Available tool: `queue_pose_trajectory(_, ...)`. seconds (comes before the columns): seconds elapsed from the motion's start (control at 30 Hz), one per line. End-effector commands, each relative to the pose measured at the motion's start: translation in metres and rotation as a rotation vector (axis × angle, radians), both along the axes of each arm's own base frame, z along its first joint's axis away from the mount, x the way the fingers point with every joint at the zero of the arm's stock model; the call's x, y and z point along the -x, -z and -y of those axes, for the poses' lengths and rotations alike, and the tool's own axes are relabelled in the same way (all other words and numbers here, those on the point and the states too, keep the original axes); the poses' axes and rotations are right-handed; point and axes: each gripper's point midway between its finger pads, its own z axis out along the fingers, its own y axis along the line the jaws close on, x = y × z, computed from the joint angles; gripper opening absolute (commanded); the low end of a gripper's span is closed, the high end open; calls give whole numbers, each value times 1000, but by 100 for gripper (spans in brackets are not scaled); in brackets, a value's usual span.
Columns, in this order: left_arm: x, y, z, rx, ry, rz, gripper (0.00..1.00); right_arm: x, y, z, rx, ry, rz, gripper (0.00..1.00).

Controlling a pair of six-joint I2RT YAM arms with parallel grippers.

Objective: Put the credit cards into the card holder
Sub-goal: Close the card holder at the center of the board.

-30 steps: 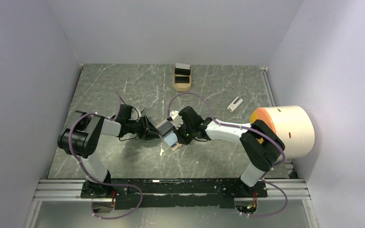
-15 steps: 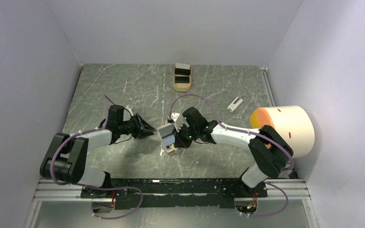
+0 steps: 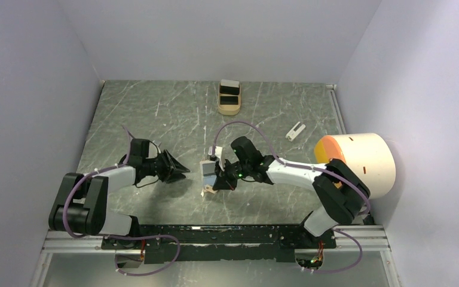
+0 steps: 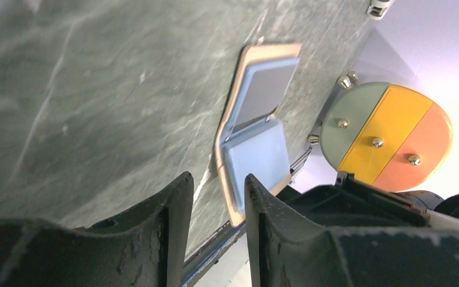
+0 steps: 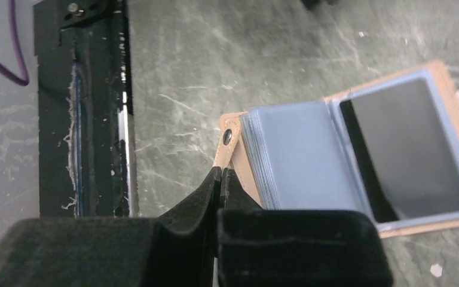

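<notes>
The card holder (image 5: 311, 161) lies open on the table (image 3: 155, 113), a dark green slab veined with pale streaks like marble. It sits in the middle of the table, between the two arms. Its outer skin is tan and leather-like with rounded corners. Inside are smooth, bluish-grey pockets stacked in thin leaves. A black card (image 5: 406, 155), flat and glossy, sits in the pocket of the leaf furthest from the right gripper (image 5: 221, 173).

That gripper's matte black fingers are pinched together on the card holder's small tan tab (image 5: 228, 143), just below its round metal snap. In the top view the near edge of the holder looks raised off the stone, though how far it is lifted cannot be told.

The left gripper (image 4: 216, 179) sits low over the table just to the left of the holder, apart from it. Its scuffed black fingers are parted by a narrow gap and hold nothing.

At the far edge stands an oblong tan tray (image 3: 229, 107) with rounded ends, holding more cards (image 3: 229, 89), one pale and one black. A small white forked piece (image 3: 296, 130) lies to the right. Beyond it lies a large cream cylinder (image 3: 364, 161) on its side. Its flat end is banded grey, yellow and orange and studded with metal bolts.
</notes>
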Motion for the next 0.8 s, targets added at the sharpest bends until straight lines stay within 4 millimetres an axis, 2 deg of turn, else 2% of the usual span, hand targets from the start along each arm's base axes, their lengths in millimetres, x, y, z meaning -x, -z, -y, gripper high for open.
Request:
queue_pose_trajectory(0.0, -19, -14, -4, -35, 16, 64, 40, 13, -42, -12, -162, -122, 131, 0)
queue_pose_trajectory(0.03, -22, -15, -4, -43, 16, 71, 38, 9, -52, -12, -184, -101, 165, 0)
queue_pose_trajectory(0.1, -26, -17, -5, -56, 18, 75, 36, -3, -58, -10, -183, -26, 214, 0)
queue_pose_trajectory(0.27, -26, -12, -1, -33, 38, 54, 36, -44, -65, -9, -134, 180, 268, 0)
queue_pose_trajectory(0.4, -20, -6, 0, -23, 33, 46, 33, -66, -51, -14, -62, 279, 212, 0)
queue_pose_trajectory(0.53, -13, -3, 3, -55, 45, 64, 25, -83, -30, -16, -15, 390, 155, 0)
queue_pose_trajectory(0.63, -11, -6, 13, -92, 76, 90, 25, -97, -19, -16, 12, 469, 113, 0)
queue_pose_trajectory(0.77, -10, -8, 27, -144, 123, 88, 26, -105, -6, -20, 30, 492, 81, 0)
